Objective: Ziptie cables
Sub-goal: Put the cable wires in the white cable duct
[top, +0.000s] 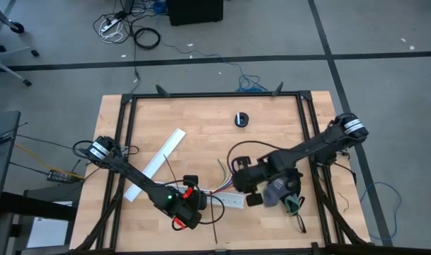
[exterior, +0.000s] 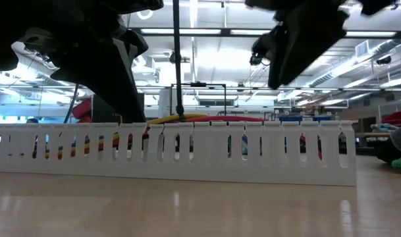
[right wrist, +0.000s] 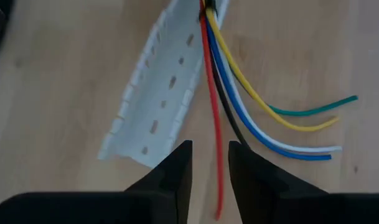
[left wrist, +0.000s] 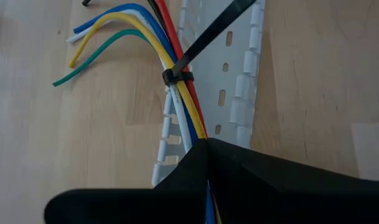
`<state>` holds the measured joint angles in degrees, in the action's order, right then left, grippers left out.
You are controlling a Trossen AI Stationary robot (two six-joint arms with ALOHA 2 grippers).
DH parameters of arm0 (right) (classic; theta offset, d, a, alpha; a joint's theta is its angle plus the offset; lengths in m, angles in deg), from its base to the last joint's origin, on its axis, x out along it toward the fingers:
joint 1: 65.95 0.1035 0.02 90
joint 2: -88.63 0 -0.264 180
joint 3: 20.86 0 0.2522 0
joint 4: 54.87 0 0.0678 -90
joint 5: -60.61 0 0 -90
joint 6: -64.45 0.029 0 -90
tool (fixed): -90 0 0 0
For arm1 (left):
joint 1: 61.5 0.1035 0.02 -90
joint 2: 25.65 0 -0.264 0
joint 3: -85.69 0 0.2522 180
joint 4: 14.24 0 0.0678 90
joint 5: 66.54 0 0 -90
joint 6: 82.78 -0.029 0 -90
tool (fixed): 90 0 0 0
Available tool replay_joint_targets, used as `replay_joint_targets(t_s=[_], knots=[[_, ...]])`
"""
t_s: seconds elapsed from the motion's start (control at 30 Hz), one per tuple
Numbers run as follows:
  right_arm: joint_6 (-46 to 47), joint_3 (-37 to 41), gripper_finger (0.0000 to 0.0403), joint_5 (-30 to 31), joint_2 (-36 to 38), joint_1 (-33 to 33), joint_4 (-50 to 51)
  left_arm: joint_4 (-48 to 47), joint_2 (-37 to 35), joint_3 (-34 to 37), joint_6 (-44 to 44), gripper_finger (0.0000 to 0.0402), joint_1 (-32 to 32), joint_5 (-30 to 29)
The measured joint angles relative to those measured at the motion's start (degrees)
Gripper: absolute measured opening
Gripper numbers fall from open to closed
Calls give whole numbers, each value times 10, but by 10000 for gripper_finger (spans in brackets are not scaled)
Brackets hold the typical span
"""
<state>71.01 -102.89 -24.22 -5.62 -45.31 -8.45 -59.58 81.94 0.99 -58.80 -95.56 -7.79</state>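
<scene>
The cables (left wrist: 177,50) are a bundle of red, yellow, blue, white, green and black wires. A black ziptie (left wrist: 177,78) is looped round them, and its tail (exterior: 176,66) sticks upward. The bundle runs in a short white slotted channel (left wrist: 236,81), and its free ends (right wrist: 301,124) fan out on the table. My left gripper (left wrist: 206,144), near the table's front edge (top: 203,197), is shut on the bundle. My right gripper (right wrist: 210,158) hangs open above the free ends (top: 238,184). The red wire (right wrist: 214,124) shows below its gap, untouched. My left gripper pinches the cable bundle (left wrist: 198,127) between its two fingers, a short way behind the ziptie loop. The fingers slant down toward the table and lie roughly along the wires, which run back between them. Beyond the loop the wire ends spread slack over the wood.
A plain white strip lies slanted at the table's left. A small black round thing (top: 241,119) sits toward the far edge. A grey and green object (top: 282,195) lies right of my right gripper. Black frame rails (top: 127,142) border the table.
</scene>
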Motion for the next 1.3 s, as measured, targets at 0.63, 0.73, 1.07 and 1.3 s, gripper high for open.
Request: replay_joint_targets(t_s=[0.63, 0.73, 1.07, 1.3], knots=[[-155, 0, 117, 256, -77, 16, -138, 0, 0, 0, 2, 0, 0, 12], [-189, 0, 114, 266, -77, 22, -206, 0, 0, 0, 2, 0, 0, 13], [-104, -6, 113, 243, -73, 33, -237, 5, 0, 0, -6, 0, 0, 13], [-62, -120, 113, 44, -66, 5, 22, 10, 0, 0, -10, 0, 0, 14]])
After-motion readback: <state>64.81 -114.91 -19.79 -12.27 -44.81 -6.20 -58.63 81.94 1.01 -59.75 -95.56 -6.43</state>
